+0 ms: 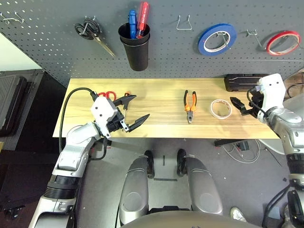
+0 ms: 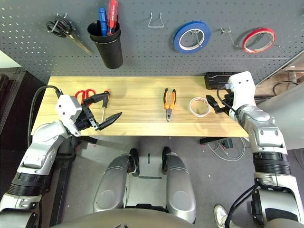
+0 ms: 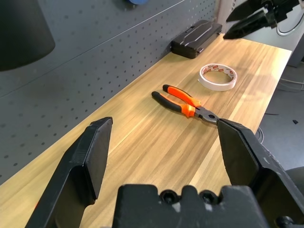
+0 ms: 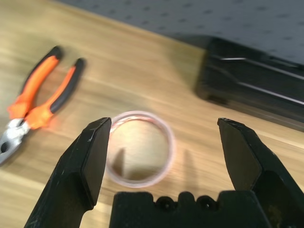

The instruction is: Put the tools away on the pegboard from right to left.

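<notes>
On the wooden table (image 1: 156,124) lie the cream-white tape roll (image 1: 221,109), the orange-and-black pliers (image 1: 190,104), the slim screwdriver (image 2: 104,107) and the red-handled scissors (image 2: 85,93). My right gripper (image 1: 237,107) hovers open just right of the tape roll, which lies between and beyond its fingers in the right wrist view (image 4: 140,148). My left gripper (image 1: 141,106) is open above the table's left part, over the screwdriver and beside the scissors, holding nothing. The dark grey pegboard (image 1: 166,57) rises behind the table.
On the pegboard hang black-handled scissors (image 1: 92,33), a black cup (image 1: 134,45) with blue and red handles in it, a blue tape roll (image 1: 217,39), a red tape roll (image 1: 283,42) and bare hooks (image 1: 184,23). A black case (image 1: 242,81) lies at the table's back right.
</notes>
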